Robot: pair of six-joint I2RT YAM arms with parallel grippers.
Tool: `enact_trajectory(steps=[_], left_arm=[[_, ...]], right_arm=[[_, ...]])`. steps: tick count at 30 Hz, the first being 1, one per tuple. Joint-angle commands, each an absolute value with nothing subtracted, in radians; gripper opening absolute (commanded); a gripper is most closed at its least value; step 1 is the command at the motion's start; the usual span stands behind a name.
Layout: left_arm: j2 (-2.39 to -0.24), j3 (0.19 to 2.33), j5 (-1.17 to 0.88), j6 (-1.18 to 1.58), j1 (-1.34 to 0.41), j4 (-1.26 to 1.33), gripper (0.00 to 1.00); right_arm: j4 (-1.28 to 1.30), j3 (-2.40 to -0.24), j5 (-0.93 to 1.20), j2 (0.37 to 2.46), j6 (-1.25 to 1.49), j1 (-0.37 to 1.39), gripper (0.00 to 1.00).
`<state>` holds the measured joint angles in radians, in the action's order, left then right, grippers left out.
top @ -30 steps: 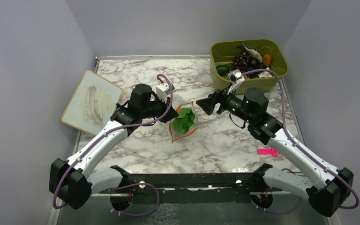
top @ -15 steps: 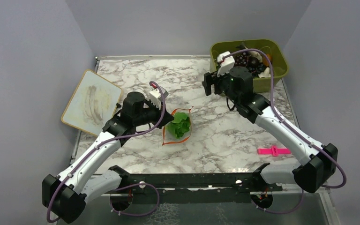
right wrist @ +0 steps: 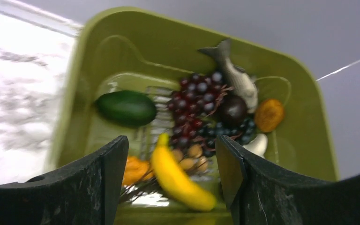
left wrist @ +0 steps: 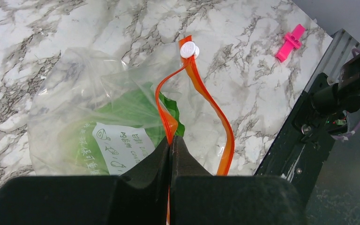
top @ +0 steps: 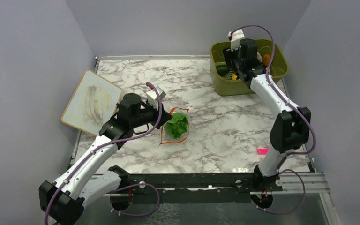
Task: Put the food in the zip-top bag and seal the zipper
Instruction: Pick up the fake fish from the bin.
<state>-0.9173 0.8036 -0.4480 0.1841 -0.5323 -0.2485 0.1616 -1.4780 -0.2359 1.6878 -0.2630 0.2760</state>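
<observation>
The clear zip-top bag lies mid-table with the green lettuce inside it. My left gripper is shut on one side of the orange-red zipper, so the mouth gapes open; the white slider sits at its far end. In the left wrist view the lettuce shows through the plastic. My right gripper hangs open over the olive bin, holding nothing. Below it lie a yellow banana, purple grapes, a dark green piece, a grey fish and an orange piece.
The olive bin stands at the back right corner against the walls. A wooden-edged white board lies at the left. A small pink clip rests near the right front, by the black rail.
My right arm has swung away from the bag's mouth to the back right and now hangs over the bin. My left gripper has drawn the bag slightly left and nearer.
</observation>
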Motion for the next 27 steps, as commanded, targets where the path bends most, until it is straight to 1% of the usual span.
enact_trajectory(steps=[1,5,9,13,17,22,27], left_arm=[[-0.895,0.796,-0.431,0.171,-0.532,-0.221,0.0],[-0.882,0.793,-0.426,0.172,-0.531,-0.222,0.0],[-0.872,0.794,-0.411,0.171,-0.531,-0.222,0.0],[-0.872,0.798,-0.402,0.167,-0.531,-0.223,0.0],[-0.871,0.798,-0.39,0.162,-0.531,-0.228,0.0],[-0.861,0.802,-0.371,0.151,-0.53,-0.236,0.0],[-0.846,0.795,-0.356,0.15,-0.529,-0.236,0.0]], right_arm=[[0.156,-1.638,-0.224,1.847,-0.374,0.205,0.69],[0.036,-1.65,-0.203,1.946,-0.535,0.177,0.69],[0.09,-1.805,-0.201,2.094,-0.534,0.124,0.65],[0.05,-1.889,-0.16,2.195,-0.6,0.098,0.65],[0.112,-2.051,-0.142,2.313,-0.623,0.088,0.65],[0.049,-2.1,-0.18,2.373,-0.668,0.077,0.67],[0.041,-2.152,-0.167,2.423,-0.673,0.055,0.66]])
